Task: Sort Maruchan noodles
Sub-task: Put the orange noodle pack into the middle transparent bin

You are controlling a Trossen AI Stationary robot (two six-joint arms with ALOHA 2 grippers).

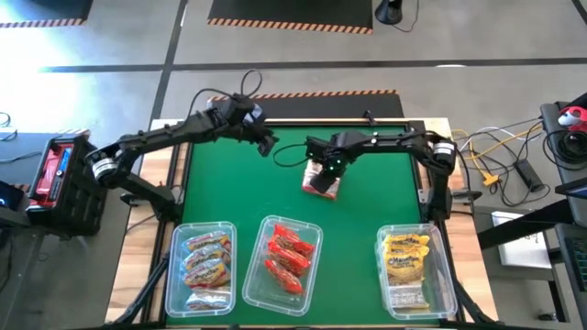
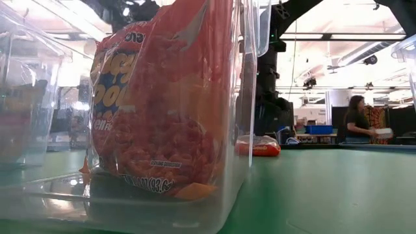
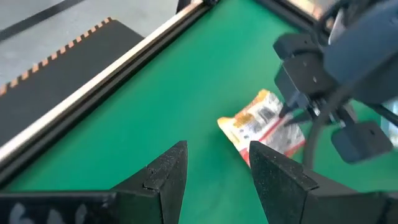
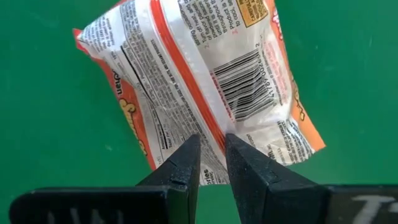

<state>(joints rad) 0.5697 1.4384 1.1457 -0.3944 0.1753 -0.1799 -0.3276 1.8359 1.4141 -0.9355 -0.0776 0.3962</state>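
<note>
Right wrist view: right end effector [image 4: 212, 158] is pinching the noodle packet [image 4: 199, 81].
The packet is lying mid-table [image 1: 367, 206], back side up; the left end effector [image 3: 214, 168] is hovering open nearby.

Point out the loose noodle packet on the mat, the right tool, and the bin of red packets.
loose noodle packet [image 4: 205, 81], right wrist view, barcode side.
right tool [image 4: 212, 158], right wrist view, between fingertips.
bin of red packets [image 1: 260, 226], high view, rim.

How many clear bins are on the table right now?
3, all along the near edge of the green table: the left bin with orange-pink packets, the middle bin with red packets, and the right bin with yellow packets.
</note>
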